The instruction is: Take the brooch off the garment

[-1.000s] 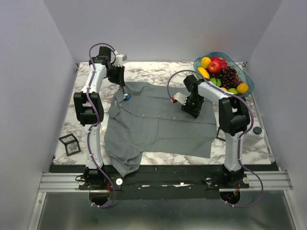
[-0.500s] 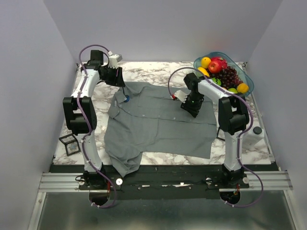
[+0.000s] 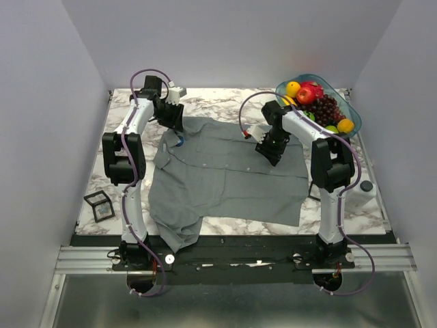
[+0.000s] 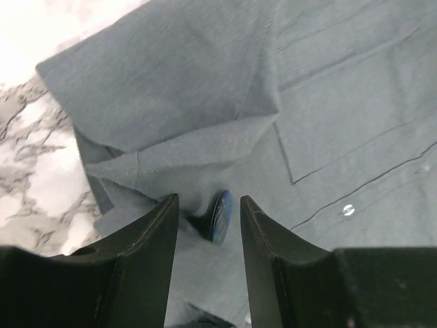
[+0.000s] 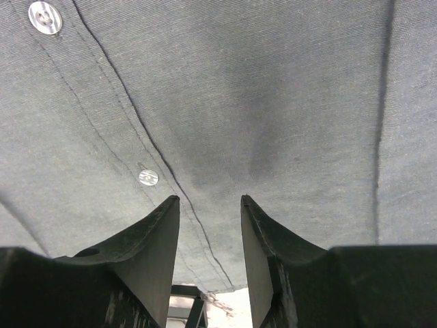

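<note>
1. Top external view: no writing, number or brand mark can be read on the grey shirt (image 3: 225, 174) or the marble counter (image 3: 225, 99)
2. Left wrist view: the blue brooch (image 4: 220, 215) shows nearly edge-on, so any marking on its face cannot be told
3. Right wrist view: the pale buttons (image 5: 45, 17) show no legible letters
</note>
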Robot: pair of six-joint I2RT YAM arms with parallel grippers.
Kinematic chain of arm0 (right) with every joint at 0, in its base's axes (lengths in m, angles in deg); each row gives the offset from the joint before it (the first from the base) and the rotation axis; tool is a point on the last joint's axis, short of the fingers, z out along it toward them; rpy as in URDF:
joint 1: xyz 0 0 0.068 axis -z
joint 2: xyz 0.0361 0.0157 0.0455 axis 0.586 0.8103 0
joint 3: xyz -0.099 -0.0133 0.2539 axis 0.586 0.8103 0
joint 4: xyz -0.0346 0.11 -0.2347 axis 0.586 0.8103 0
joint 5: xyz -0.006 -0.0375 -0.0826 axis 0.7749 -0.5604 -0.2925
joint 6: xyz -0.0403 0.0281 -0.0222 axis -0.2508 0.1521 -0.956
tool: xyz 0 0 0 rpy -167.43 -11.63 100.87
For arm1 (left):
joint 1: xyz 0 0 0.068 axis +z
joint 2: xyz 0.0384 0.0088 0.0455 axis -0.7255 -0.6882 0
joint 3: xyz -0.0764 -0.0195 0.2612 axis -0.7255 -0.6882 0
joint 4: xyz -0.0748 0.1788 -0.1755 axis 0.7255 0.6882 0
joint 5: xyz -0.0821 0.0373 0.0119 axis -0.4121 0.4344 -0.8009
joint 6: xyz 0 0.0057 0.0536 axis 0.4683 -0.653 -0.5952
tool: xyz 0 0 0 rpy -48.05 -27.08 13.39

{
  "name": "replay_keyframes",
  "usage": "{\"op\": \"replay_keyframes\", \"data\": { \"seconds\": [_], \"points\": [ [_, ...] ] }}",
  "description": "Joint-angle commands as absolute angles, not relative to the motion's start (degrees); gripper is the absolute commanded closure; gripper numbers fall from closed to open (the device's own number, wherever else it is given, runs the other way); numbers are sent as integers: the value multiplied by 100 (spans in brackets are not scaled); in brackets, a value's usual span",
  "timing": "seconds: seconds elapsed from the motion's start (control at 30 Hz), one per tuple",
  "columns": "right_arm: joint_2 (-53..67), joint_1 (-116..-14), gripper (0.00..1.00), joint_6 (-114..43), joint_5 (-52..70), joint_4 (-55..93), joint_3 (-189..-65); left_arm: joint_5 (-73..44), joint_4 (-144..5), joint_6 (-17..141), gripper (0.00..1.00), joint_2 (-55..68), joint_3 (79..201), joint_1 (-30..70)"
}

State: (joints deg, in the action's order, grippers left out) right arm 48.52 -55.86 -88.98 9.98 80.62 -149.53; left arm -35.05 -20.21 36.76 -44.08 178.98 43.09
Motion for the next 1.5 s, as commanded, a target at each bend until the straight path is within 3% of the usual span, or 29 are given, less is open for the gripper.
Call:
{"op": "replay_keyframes", "data": {
  "seconds": [0.0,0.53,0.93,1.47],
  "points": [
    [4922,-5609,51,-8849,1182,8208,-15138,-2898,-1491,3253,49,-4519,18142,4352],
    [5080,-5618,51,-8832,1278,8269,-15305,-3327,-796,2735,46,-4668,18300,4344],
    [5072,-5618,51,-8788,1261,8234,-15253,-4276,-217,2031,47,-4721,18714,4203],
    [5168,-5618,51,-8762,1296,8190,-15323,-2625,-22,2215,47,-4853,18547,4150]
  ]
}}
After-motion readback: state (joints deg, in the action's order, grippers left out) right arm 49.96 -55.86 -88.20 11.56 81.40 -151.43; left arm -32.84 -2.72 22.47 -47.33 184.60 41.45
